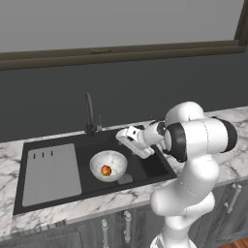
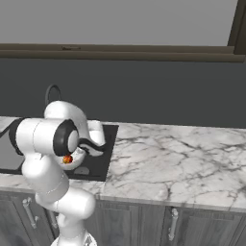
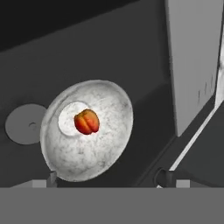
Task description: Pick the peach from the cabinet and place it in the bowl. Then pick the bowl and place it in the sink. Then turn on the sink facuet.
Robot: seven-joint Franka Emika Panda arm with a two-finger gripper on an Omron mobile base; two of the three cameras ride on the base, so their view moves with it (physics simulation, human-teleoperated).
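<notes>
The whitish mottled bowl (image 1: 108, 164) rests on the floor of the black sink (image 1: 150, 167), with the orange-red peach (image 1: 105, 170) lying inside it. The hand view looks into the bowl (image 3: 87, 131) and onto the peach (image 3: 86, 121). My gripper (image 1: 124, 138) hovers above the bowl's right rim, apart from it, open and holding nothing; its fingertips (image 3: 52, 177) stand wide apart. The dark gooseneck faucet (image 1: 89, 114) rises behind the basin, left of the hand. In the right base view my arm hides most of the bowl, but the peach (image 2: 67, 159) peeks out. The cabinet is in view below the counter.
A pale grey drainboard (image 1: 51, 172) with three slots covers the sink's left part. The round drain (image 1: 125, 179) lies just right of the bowl. Marble counter (image 2: 168, 158) stretches to the right, a dark wall behind it, and drawer fronts with handles (image 1: 127, 225) below.
</notes>
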